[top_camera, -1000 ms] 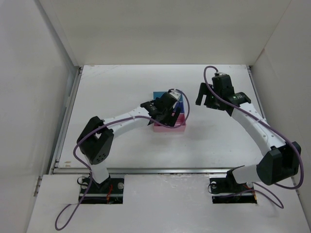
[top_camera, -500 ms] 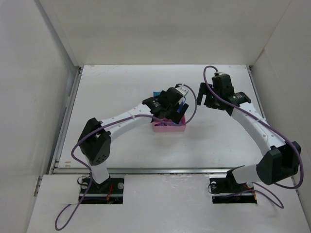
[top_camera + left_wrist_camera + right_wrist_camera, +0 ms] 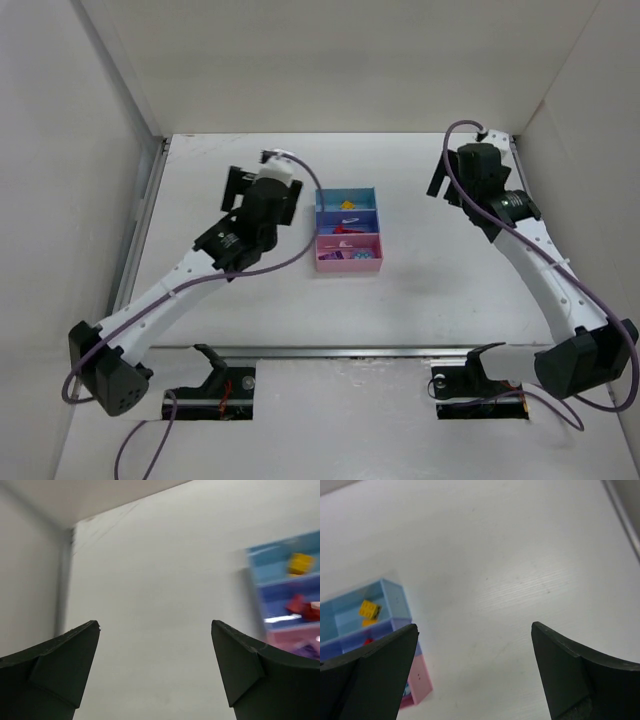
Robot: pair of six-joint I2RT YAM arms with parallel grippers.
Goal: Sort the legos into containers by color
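Observation:
Three joined trays lie mid-table: light blue, darker blue, pink. A yellow brick lies in the light blue tray, red bricks in the darker blue one, and purple and light blue bricks in the pink one. My left gripper is open and empty, left of the trays and above the table. Its wrist view shows the yellow brick and red bricks at the right edge. My right gripper is open and empty, right of the trays. Its wrist view shows the yellow brick.
White walls enclose the table on the left, back and right. The back left corner shows in the left wrist view. A metal rail runs along the near edge.
My left arm has swung off the trays to the left and back, uncovering them. My right gripper has moved back and to the right.

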